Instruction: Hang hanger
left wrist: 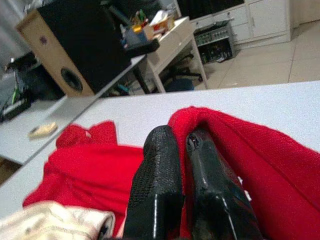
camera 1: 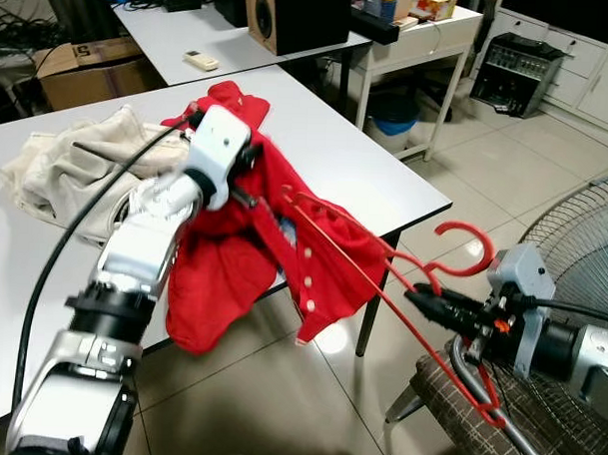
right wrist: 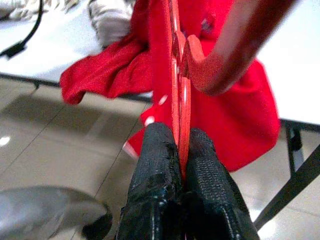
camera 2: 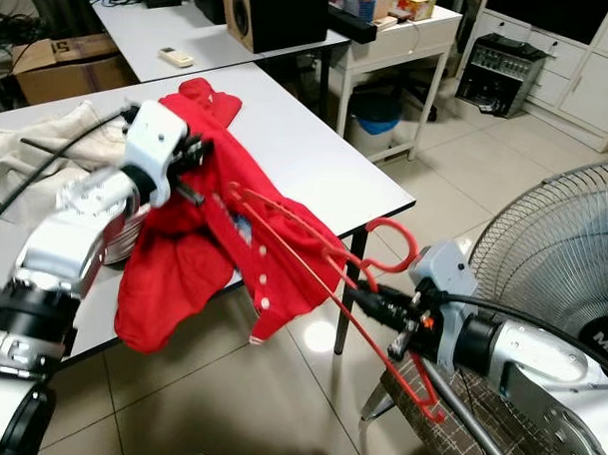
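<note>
My right tool (camera 1: pixel 419 297) clamps the red hanger (camera 1: pixel 382 280) off the desk (camera 1: pixel 366 170) corner; my left tool (left wrist: pixel 182 165) pinches the red shirt (camera 1: pixel 233 255) collar. Step: threading hanger into shirt. Next: align hanger arm with neck opening.

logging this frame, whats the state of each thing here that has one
left gripper: shut on the red garment
right gripper: shut on the red hanger
red garment: half off the table edge, one hanger arm in front of it
red hanger: held in the air, not hung
beige cloth: crumpled on the table
fan: cannot tell if running
</note>
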Robot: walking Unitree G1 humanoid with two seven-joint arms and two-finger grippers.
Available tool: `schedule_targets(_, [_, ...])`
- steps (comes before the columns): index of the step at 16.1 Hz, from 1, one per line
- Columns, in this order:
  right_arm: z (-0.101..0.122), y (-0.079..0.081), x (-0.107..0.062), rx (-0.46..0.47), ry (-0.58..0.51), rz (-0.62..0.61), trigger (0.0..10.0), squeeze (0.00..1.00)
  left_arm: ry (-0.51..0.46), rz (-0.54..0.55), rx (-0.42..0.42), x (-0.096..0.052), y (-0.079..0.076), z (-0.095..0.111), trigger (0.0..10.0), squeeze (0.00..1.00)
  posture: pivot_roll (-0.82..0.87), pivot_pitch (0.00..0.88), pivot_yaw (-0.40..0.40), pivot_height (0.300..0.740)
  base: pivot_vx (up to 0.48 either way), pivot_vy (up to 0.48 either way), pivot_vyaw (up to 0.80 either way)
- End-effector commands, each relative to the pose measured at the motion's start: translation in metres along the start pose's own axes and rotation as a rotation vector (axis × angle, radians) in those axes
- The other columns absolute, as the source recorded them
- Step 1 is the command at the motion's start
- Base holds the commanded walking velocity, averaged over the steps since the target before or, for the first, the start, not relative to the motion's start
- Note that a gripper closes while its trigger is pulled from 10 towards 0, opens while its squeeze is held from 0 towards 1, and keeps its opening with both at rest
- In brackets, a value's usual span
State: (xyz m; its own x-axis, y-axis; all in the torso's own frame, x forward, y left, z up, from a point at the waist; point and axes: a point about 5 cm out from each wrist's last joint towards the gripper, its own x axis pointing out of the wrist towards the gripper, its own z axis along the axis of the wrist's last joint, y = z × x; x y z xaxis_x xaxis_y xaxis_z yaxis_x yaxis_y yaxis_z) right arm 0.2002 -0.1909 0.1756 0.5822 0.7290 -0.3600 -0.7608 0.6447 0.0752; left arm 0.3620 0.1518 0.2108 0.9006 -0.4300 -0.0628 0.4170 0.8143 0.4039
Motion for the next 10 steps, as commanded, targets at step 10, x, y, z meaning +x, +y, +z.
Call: schedule_targets(10, [-0.035,0.002,0.018,0.273,0.051,-0.092,10.0,0.00,-0.057,-0.170,0.141,-0.001,-0.023,0.030,0.0,0.00,-0.21,0.032,0.060,0.740,0.000,0.000,0.00])
